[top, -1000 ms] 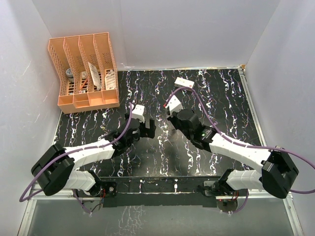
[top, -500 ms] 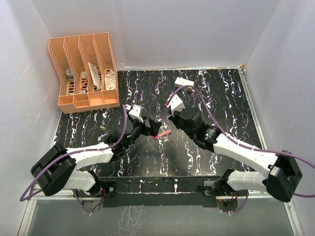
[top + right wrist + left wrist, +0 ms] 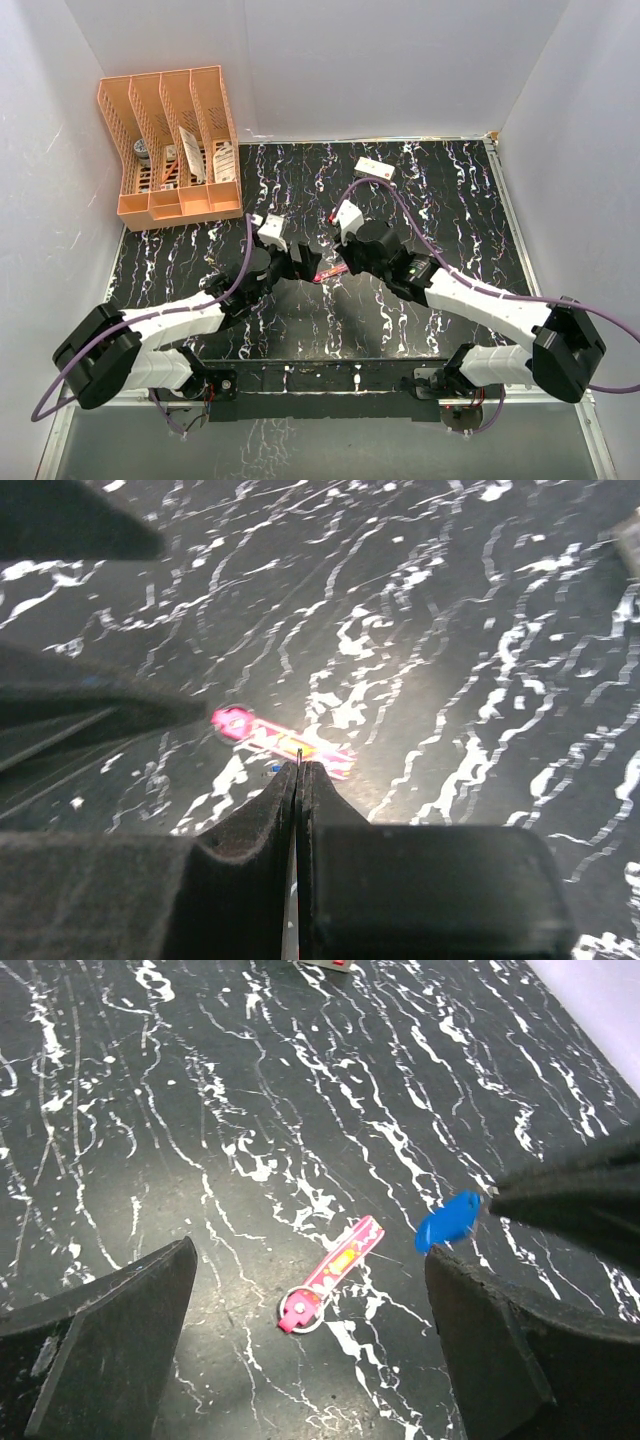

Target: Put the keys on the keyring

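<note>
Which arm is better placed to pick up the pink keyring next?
Left. The left gripper is open, its fingers empty and well clear of the pink keyring lying on the table; the right gripper is shut on the blue key.

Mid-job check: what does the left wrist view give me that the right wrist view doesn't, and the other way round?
Left wrist only: the head of the blue key in plain sight, pinched at the tip of the right gripper. Right wrist only: that gripper's fingers pressed shut along one seam, hiding nearly all of the blue key. Both: the pink keyring lying flat on the black marbled table, unheld.
</note>
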Available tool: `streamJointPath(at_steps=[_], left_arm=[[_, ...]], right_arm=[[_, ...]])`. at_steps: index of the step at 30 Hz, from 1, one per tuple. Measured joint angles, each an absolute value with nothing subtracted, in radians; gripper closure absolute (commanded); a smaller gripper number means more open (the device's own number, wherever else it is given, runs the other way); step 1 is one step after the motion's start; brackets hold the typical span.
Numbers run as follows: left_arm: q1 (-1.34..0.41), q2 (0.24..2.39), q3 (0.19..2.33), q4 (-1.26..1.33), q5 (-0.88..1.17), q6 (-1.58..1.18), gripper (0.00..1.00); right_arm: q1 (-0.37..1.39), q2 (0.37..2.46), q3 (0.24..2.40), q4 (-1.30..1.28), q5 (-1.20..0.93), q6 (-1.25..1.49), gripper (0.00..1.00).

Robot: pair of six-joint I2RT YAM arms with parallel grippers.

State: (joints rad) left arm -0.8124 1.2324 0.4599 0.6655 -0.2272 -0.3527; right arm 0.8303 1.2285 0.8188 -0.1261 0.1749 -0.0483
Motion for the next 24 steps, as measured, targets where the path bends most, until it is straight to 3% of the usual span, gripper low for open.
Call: streamJointPath(at_steps=[11,24], left_arm=[[-0.806,1.306,0.501,0.452,-0.297,-0.432,0.02],[-0.801,1.457,0.576,0.353,-0.306,-0.466,0.02]], right_arm=[[0.844,1.296,0.801,-0.192,-0.079,0.022,1.00],[0.846,1.363,0.771,-0.213,0.031,0.151,1.00]])
